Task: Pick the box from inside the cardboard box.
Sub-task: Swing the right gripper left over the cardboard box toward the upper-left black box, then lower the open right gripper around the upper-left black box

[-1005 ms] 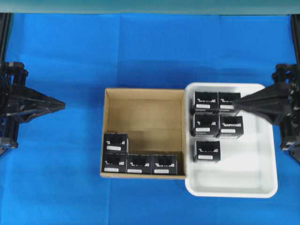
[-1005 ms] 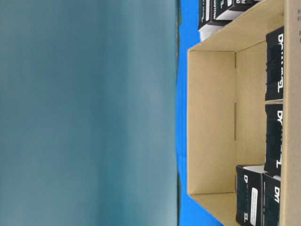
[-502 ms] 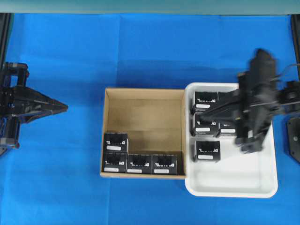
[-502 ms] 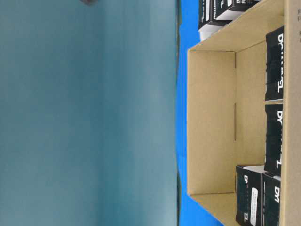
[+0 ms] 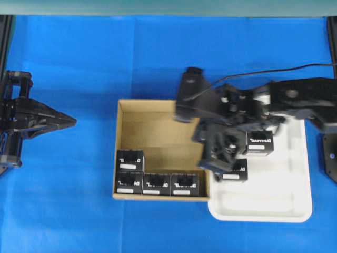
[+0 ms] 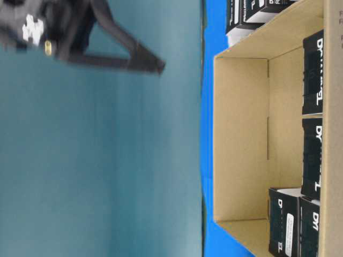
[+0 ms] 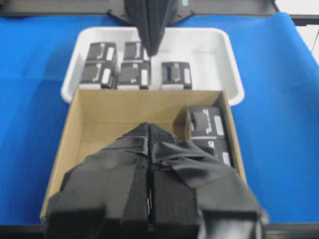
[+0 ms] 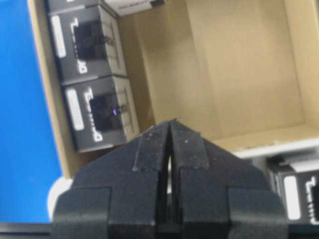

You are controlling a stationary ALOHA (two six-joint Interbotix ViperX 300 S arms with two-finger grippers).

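The cardboard box point(image 5: 158, 124) lies mid-table. Several black boxes sit along its front: one at the left point(image 5: 130, 159) and a row of three point(image 5: 156, 184). They also show in the right wrist view point(image 8: 99, 112) and the table-level view point(image 6: 312, 158). My right gripper point(image 5: 181, 108) is shut and empty. It hangs high over the cardboard box's right side, as the table-level view point(image 6: 158, 67) and its wrist view point(image 8: 171, 123) show. My left gripper point(image 5: 71, 121) is shut and empty over the blue cloth, left of the cardboard box; it fills the lower middle of its wrist view point(image 7: 149, 127).
A white tray point(image 5: 295, 200) touches the cardboard box's right side and holds more black cartons point(image 5: 259, 142); my right arm covers some of them. The blue cloth point(image 5: 105, 58) covers the table. The rear half of the cardboard box is bare tan floor.
My right arm has swung left from the tray's right edge, across the tray, to above the cardboard box's right side. The left arm and the cartons have not moved.
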